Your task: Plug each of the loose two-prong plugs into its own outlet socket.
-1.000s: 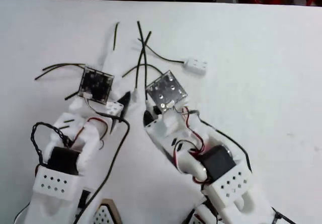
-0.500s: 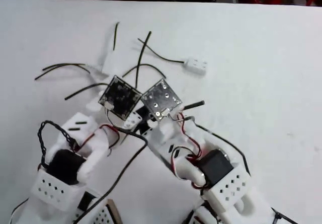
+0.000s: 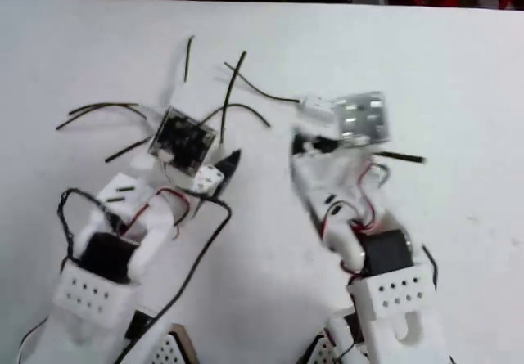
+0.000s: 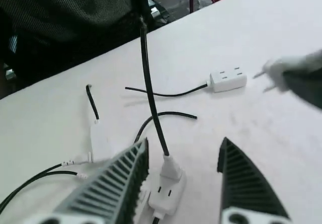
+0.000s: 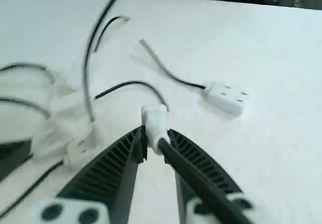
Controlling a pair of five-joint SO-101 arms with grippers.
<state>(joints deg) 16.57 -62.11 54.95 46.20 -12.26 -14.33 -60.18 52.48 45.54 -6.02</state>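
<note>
My right gripper is shut on a white two-prong plug, whose black cord trails back along one finger. It hovers just short of a white outlet socket, which lies on the table with its own black cord. In the high view the right gripper sits next to that socket. My left gripper is open, straddling another white socket with a plug seated in it and a cord rising from it. From above, the left gripper is at centre left.
Several loose black cords lie scattered across the far left and middle of the white table. More white sockets sit bunched near the left arm. The table's far edge borders a dark background.
The right arm has swung from the table's middle to the right, carrying the plug toward the far socket. The left arm pushed toward the centre, then pulled back left.
</note>
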